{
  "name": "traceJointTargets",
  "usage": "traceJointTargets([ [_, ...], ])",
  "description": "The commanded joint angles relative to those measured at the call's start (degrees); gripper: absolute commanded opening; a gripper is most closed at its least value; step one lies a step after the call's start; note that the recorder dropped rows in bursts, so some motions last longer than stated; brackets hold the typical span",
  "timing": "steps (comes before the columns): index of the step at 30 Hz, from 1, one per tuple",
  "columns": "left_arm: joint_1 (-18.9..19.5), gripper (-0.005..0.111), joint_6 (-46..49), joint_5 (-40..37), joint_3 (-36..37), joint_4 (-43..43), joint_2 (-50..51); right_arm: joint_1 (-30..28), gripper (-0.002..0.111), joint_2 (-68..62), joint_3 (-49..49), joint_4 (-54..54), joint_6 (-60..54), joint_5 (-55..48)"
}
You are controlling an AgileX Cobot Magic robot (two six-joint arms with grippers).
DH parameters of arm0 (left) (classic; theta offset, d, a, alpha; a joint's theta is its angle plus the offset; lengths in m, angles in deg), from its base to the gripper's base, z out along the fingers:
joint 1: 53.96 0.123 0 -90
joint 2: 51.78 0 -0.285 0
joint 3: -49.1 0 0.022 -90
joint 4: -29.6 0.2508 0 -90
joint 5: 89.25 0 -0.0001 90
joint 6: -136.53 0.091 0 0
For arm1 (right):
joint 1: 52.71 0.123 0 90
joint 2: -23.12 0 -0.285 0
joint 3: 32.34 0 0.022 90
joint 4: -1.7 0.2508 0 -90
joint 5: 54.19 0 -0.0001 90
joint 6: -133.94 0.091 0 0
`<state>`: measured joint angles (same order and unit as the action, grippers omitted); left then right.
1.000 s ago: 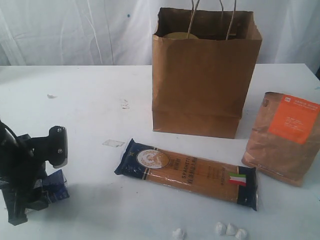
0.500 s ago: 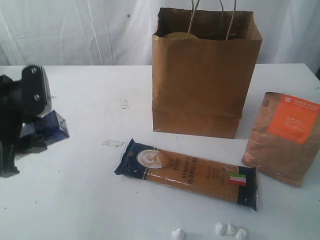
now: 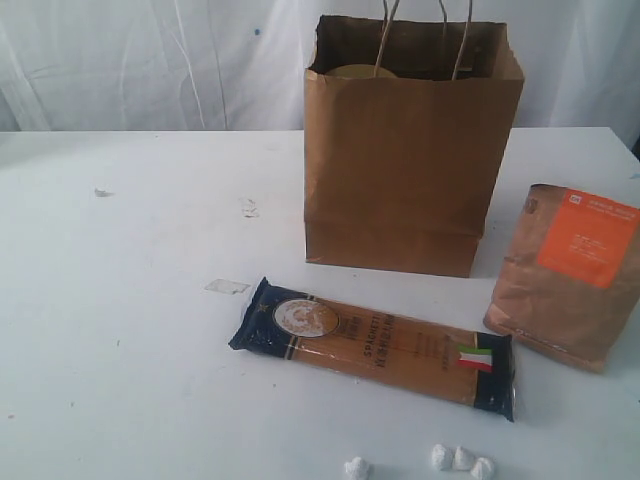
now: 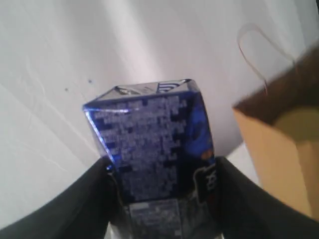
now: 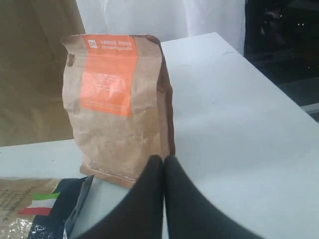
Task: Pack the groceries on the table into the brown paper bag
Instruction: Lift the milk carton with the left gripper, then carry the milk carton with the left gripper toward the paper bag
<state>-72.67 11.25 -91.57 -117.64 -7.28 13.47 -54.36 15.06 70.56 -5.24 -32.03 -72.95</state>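
My left gripper (image 4: 162, 168) is shut on the small blue-white carton (image 4: 149, 129), held up in the air; neither arm shows in the exterior view. In the left wrist view the open top of the brown paper bag (image 4: 279, 144) lies beyond the carton. The bag (image 3: 410, 150) stands upright at the back of the table (image 3: 130, 300), with something yellowish (image 3: 350, 71) inside. The dark-blue spaghetti packet (image 3: 375, 345) lies flat in front of it. The brown pouch with orange label (image 3: 570, 275) stands at the right. My right gripper (image 5: 163, 162) is shut and empty, just short of the pouch (image 5: 117, 104).
A flat paper scrap (image 3: 226, 287) lies left of the spaghetti packet. Small white foam lumps (image 3: 460, 458) sit near the front edge. White curtains hang behind the table. The table's right edge (image 5: 279, 89) runs well beyond the pouch.
The left arm, holding the carton, rose from the table's lower left, climbed along the left side, and has gone out of the exterior view. Nothing else moved.
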Motion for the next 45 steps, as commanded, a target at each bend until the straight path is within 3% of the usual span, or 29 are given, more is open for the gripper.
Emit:
traceJointTargets([
  [1, -0.4, 0.006, -5.3, -0.4, -5.5, -19.8, 2.8, -0.1, 0.0, 0.3, -0.1, -0.5, -0.2, 0.4],
  [5, -0.4, 0.006, -5.3, -6.5, -15.0, -27.9, 12.4, -0.1, 0.0, 0.3, -0.1, -0.5, -0.2, 0.4],
  [8, -0.4, 0.006, -2.6, -13.9, -24.1, -46.6, 22.7, -0.1, 0.0, 0.3, -0.1, -0.5, -0.2, 0.4],
  [11, -1.9, 0.003, 13.6, -25.7, -32.0, -54.2, 31.8, -0.1, 0.0, 0.3, -0.1, -0.5, -0.2, 0.4],
  [14, -8.3, 0.0, 28.0, -22.0, -36.1, -59.1, 36.4, -0.1, 0.0, 0.3, -0.1, -0.5, -0.2, 0.4],
  [16, -13.6, 0.0, 37.6, -15.9, -37.5, -59.6, 38.5, -0.1, 0.0, 0.3, -0.1, -0.5, -0.2, 0.4],
  [20, -20.0, 0.0, 51.6, -7.6, -40.2, -59.6, 42.4, -0.1, 0.0, 0.3, -0.1, -0.5, -0.2, 0.4],
  [25, -23.4, 0.0, 65.4, -3.3, -43.7, -59.6, 48.1, -0.1, 0.0, 0.3, -0.1, -0.5, -0.2, 0.4],
  [36, -23.5, 0.0, 66.7, -2.0, -52.5, -58.7, 55.3, -0.1, 0.0, 0.3, -0.1, -0.5, -0.2, 0.4],
  [41, -26.2, 0.0, 66.7, -3.3, -55.4, -54.9, 55.5, -0.1, 0.0, 0.3, -0.1, -0.5, -0.2, 0.4],
  [43, -26.6, 0.0, 66.7, -1.4, -55.4, -50.6, 56.4, -0.1, 0.0, 0.3, -0.1, -0.5, -0.2, 0.4],
  [45, -26.6, 0.0, 66.7, 5.8, -55.4, -47.1, 58.3, -0.1, 0.0, 0.3, -0.1, -0.5, -0.2, 0.4],
])
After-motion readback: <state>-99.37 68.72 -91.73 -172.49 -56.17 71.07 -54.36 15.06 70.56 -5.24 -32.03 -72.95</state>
